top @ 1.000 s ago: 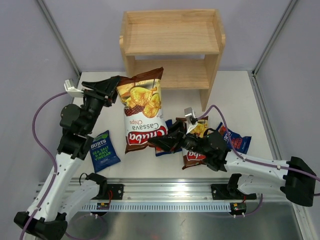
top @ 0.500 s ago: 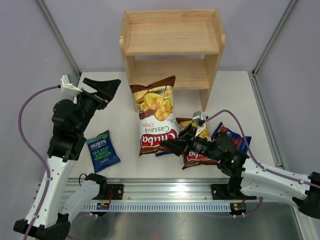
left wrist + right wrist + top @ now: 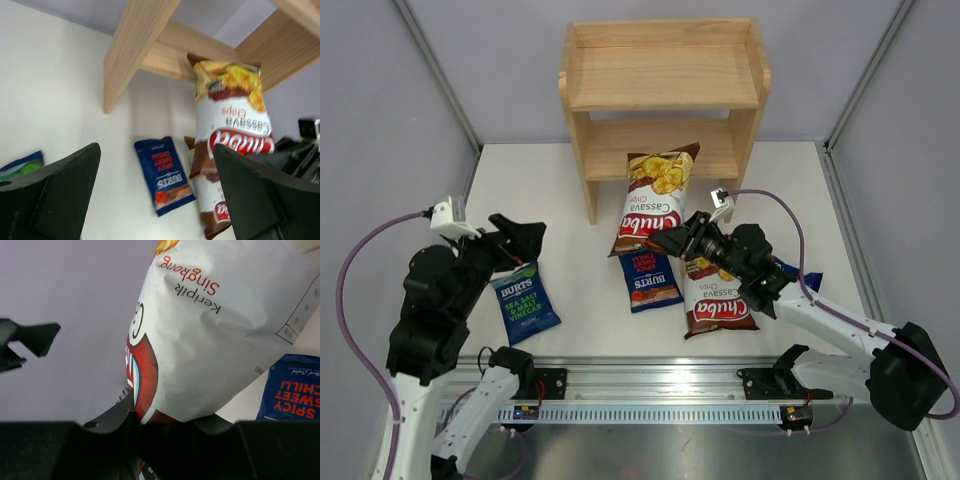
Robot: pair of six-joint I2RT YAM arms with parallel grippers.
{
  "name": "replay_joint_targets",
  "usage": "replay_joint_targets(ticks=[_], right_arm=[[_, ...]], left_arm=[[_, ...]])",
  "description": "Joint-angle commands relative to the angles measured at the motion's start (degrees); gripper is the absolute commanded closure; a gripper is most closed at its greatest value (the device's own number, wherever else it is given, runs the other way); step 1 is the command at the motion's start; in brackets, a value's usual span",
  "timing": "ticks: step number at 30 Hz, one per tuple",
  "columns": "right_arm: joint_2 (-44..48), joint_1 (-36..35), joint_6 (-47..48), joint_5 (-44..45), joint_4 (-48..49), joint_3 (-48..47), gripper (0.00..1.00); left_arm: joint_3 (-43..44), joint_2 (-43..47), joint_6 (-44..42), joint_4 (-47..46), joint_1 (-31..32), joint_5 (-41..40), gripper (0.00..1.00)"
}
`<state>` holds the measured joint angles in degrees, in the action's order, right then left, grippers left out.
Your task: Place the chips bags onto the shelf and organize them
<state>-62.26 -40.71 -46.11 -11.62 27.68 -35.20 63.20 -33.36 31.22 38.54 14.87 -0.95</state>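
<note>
My right gripper [image 3: 672, 238] is shut on the bottom edge of a brown Chuba Cassava Chips bag [image 3: 655, 195], held off the table with its top at the front of the shelf's [image 3: 665, 75] lower tier. In the right wrist view the bag [image 3: 225, 315] rises from the closed jaws [image 3: 165, 425]. My left gripper [image 3: 520, 240] is open and empty, above a Burts sea salt bag [image 3: 523, 303]. A second Chuba bag [image 3: 715, 300] and a Burts chilli bag [image 3: 650, 280] lie flat mid-table. A third Burts bag [image 3: 805, 283] is partly hidden by my right arm.
The left wrist view shows the shelf's front left leg [image 3: 132, 55], the held bag [image 3: 232, 115] and the chilli bag [image 3: 165, 175] on the white table. Both shelf tiers hold nothing. Grey enclosure walls stand on both sides.
The Chuba bag passed from my left gripper to my right. My right gripper carried it right and back toward the shelf. My left gripper opened and drew back down-left.
</note>
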Motion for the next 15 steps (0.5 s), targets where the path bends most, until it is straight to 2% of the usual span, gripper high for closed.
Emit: replay_joint_targets(ticks=[1, 8, 10, 15], right_arm=[[-2.68, 3.60, -5.82, -4.29, 10.19, -6.80, 0.95], [-13.31, 8.54, -13.04, -10.70, 17.49, -11.29, 0.93], [-15.08, 8.72, -12.87, -11.49, 16.10, -14.53, 0.93], [-22.37, 9.85, -12.08, -13.60, 10.82, -24.20, 0.91]], left_arm=[[-2.20, 6.80, -6.96, 4.08, -0.28, -1.60, 0.01], [-11.51, 16.12, -11.18, 3.30, -0.20, -1.25, 0.01], [-14.76, 18.24, -11.10, 2.07, -0.20, -1.07, 0.01], [-15.38, 21.32, -11.27, 1.09, -0.20, 0.51, 0.01]])
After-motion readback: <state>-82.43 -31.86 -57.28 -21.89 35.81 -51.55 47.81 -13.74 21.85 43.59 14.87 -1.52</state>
